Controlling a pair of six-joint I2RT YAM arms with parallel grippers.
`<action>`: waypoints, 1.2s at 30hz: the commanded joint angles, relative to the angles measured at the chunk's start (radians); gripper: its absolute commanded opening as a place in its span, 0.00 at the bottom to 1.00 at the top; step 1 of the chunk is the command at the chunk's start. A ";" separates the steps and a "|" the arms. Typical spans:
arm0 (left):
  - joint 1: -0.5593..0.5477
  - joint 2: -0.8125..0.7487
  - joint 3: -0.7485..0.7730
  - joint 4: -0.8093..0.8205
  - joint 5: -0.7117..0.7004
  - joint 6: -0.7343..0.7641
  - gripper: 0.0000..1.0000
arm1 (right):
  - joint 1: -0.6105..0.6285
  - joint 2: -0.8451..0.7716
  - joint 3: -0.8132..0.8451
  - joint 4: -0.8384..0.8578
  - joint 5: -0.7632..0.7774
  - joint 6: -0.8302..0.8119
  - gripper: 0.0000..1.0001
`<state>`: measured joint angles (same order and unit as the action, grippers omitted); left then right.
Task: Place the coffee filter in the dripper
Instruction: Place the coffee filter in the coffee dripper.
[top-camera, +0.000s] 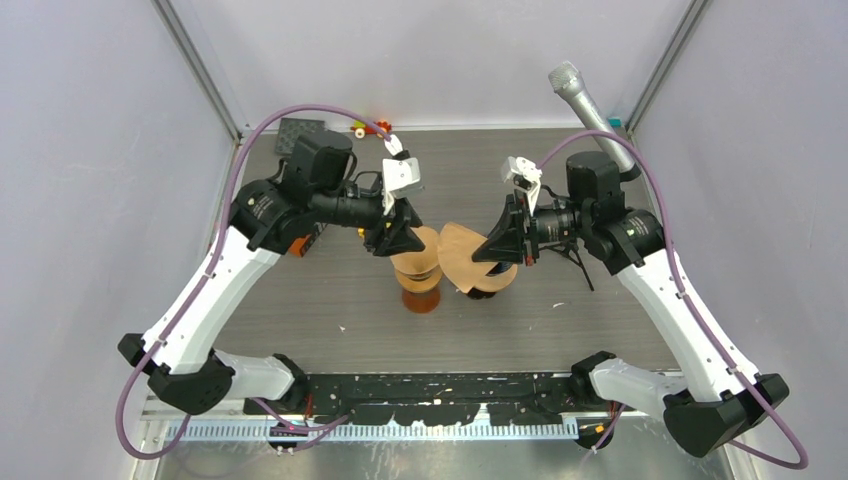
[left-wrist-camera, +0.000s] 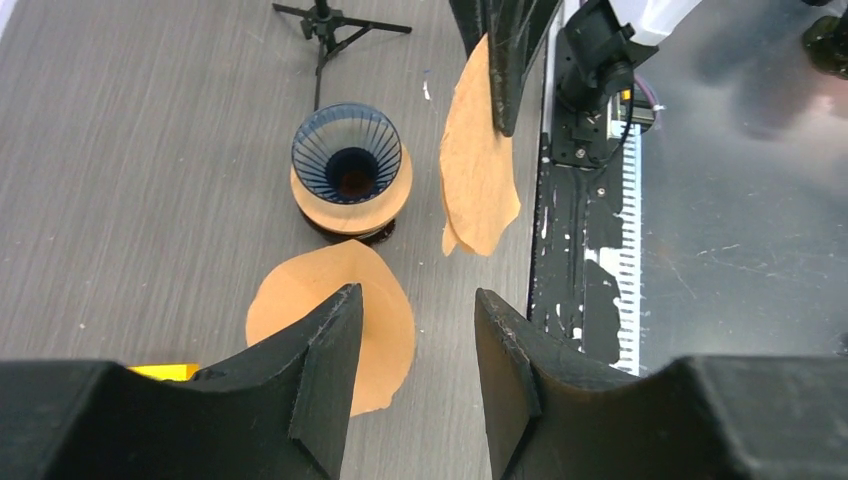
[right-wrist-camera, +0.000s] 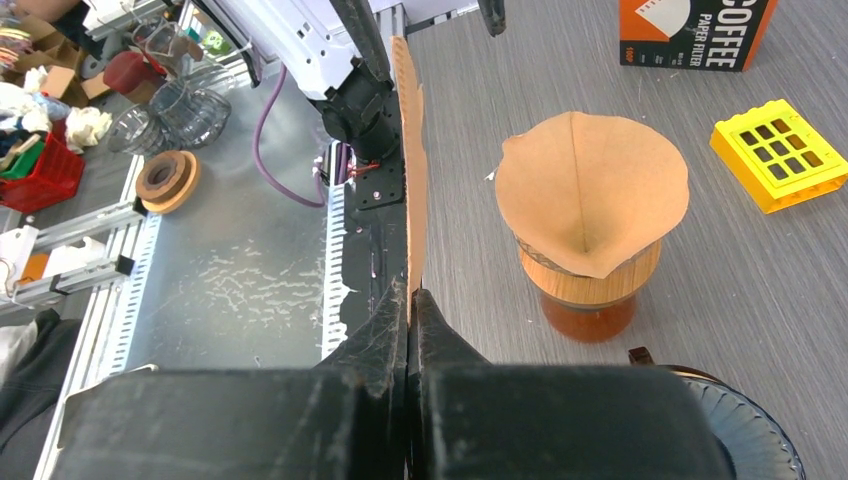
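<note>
My right gripper (top-camera: 490, 255) (right-wrist-camera: 412, 295) is shut on the edge of a flat brown coffee filter (right-wrist-camera: 408, 150), held upright above the table; the filter also shows in the top view (top-camera: 458, 255) and the left wrist view (left-wrist-camera: 478, 170). An empty blue ribbed glass dripper (left-wrist-camera: 330, 130) on a wooden collar stands just below it, seen at the right wrist view's corner (right-wrist-camera: 745, 430). A second filter (right-wrist-camera: 590, 190) sits opened in another wooden-collared dripper (top-camera: 420, 280) with an amber base. My left gripper (top-camera: 400, 240) (left-wrist-camera: 415, 295) is open and empty above that filter (left-wrist-camera: 285, 300).
A coffee filter box (right-wrist-camera: 695, 30) and a yellow block (right-wrist-camera: 780, 155) lie left of the drippers. A microphone (top-camera: 590, 105) on a small black tripod (left-wrist-camera: 325, 25) stands at the back right. A black pad (top-camera: 298, 133) lies at the back left.
</note>
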<state>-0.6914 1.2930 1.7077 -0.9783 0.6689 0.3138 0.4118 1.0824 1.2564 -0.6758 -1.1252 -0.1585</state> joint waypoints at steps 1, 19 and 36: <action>0.004 0.018 0.031 0.045 0.078 -0.037 0.47 | -0.004 0.003 0.034 0.015 -0.027 -0.008 0.00; 0.004 0.065 0.046 0.102 0.058 -0.091 0.46 | -0.005 -0.016 0.022 0.020 -0.041 -0.010 0.00; 0.004 0.078 0.008 0.144 0.085 -0.115 0.46 | -0.006 -0.017 0.021 0.024 -0.050 -0.011 0.00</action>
<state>-0.6914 1.3685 1.7256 -0.8852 0.7120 0.2157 0.4103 1.0882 1.2564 -0.6781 -1.1507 -0.1585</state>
